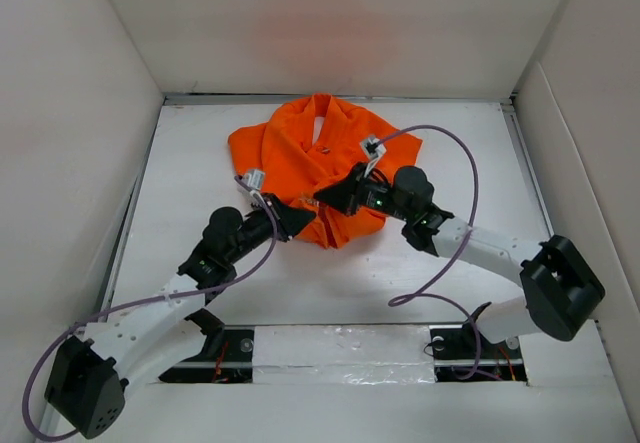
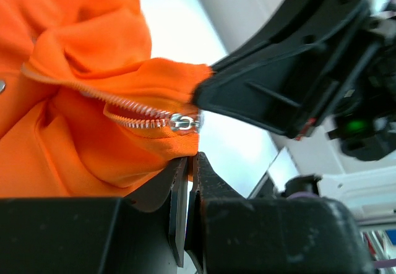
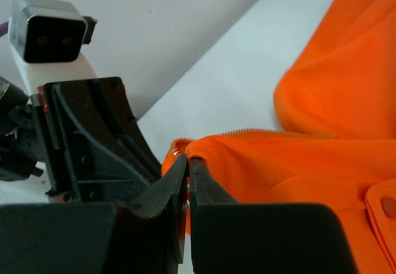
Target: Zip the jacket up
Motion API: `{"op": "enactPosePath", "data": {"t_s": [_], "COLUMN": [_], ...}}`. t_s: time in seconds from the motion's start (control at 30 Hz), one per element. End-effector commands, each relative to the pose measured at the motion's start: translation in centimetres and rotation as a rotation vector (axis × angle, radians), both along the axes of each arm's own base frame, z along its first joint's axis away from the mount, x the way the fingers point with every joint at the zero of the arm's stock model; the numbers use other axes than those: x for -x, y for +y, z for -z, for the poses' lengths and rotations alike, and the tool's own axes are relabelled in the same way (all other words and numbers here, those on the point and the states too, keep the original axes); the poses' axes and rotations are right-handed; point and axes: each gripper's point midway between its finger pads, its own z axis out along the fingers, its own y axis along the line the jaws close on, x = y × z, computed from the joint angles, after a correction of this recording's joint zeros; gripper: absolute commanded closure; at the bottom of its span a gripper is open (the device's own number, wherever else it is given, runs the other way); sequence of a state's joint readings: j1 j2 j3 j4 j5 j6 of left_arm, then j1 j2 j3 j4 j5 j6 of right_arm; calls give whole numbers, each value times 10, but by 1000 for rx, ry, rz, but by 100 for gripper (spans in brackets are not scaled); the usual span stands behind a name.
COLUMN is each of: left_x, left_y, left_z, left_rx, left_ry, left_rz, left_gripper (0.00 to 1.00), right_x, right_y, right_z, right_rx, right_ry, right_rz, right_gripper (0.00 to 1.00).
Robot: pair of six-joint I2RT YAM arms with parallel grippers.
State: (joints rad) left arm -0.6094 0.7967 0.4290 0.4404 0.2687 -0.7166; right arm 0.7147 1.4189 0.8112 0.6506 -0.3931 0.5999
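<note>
The bright orange jacket (image 1: pixel 310 158) lies bunched at the middle back of the table. My left gripper (image 1: pixel 303 220) is shut on the jacket's near hem (image 2: pixel 167 153), just below the silver zipper slider (image 2: pixel 184 123). My right gripper (image 1: pixel 328 197) is shut on the jacket's edge (image 3: pixel 247 150) by the zipper teeth, facing the left gripper from the right. The two grippers meet almost tip to tip at the jacket's bottom corner. The zipper teeth (image 2: pixel 93 94) run open to the left of the slider. The collar and lining are at the far side.
White walls enclose the table (image 1: pixel 200 163) on three sides. A purple cable (image 1: pixel 462 203) loops above the right arm, another trails along the left arm (image 1: pixel 150 308). The arm bases sit at the near edge.
</note>
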Motion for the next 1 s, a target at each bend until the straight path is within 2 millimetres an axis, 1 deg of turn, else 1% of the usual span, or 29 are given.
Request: {"op": "enactPosePath", "data": {"t_s": [0.0,0.03,0.1,0.13,0.23,0.27,0.3,0.37,0.4,0.43,0.5,0.53,0.57,0.6,0.63,0.67,0.7,0.73,0.8,0.9,0.93,0.97], "left_x": [28,29,33,34,49,64,67,79,89,93,90,92,93,91,90,92,92,93,96,98,98,99], "left_y": [-14,-13,-15,-16,-26,-37,-43,-58,-68,-75,-75,-76,-73,-71,-68,-64,-63,-61,-60,-58,-58,-57], "left_z": [44,50,60,63,81,85,95,98,104,102,99,96,97,89,87,91,86,87,90,94,95,95], "left_rx": [-69,-82,-103,-108,-147,-165,-201,-246,-273,-270,-262,-253,-251,-225,-214,-213,-197,-199,-200,-209,-212,-214], "left_ry": [92,102,121,129,168,170,182,175,177,170,170,163,165,152,149,158,154,159,171,187,191,193], "left_rz": [157,160,186,198,276,332,332,371,391,402,382,382,370,346,333,324,316,315,322,324,323,325], "left_gripper": [100,100,100,100,100,100,100,100,100,100,100,100,100,100,100,100,100,100,100,100,100,100], "right_x": [0,7,17,30,45,51,53,54,53,51,49,48,47,46,41,39,37,31,28,29,32,39], "right_y": [-17,-26,-34,-43,-56,-63,-65,-68,-68,-67,-66,-67,-67,-69,-73,-75,-76,-78,-75,-67,-66,-64], "right_z": [-16,1,24,44,59,66,67,64,63,61,59,61,58,56,58,55,55,52,49,48,49,52], "right_rx": [-36,-8,23,41,38,48,41,36,34,31,29,29,23,18,18,12,12,10,7,25,28,38], "right_ry": [-77,-55,-15,19,56,73,83,82,82,79,79,82,75,71,72,64,63,60,51,54,56,63], "right_rz": [71,85,80,71,75,85,94,114,117,120,126,130,136,152,188,204,219,246,247,207,189,152], "right_gripper": [100,100,100,100,100,100,100,100,100,100,100,100,100,100,100,100,100,100,100,100,100,99]}}
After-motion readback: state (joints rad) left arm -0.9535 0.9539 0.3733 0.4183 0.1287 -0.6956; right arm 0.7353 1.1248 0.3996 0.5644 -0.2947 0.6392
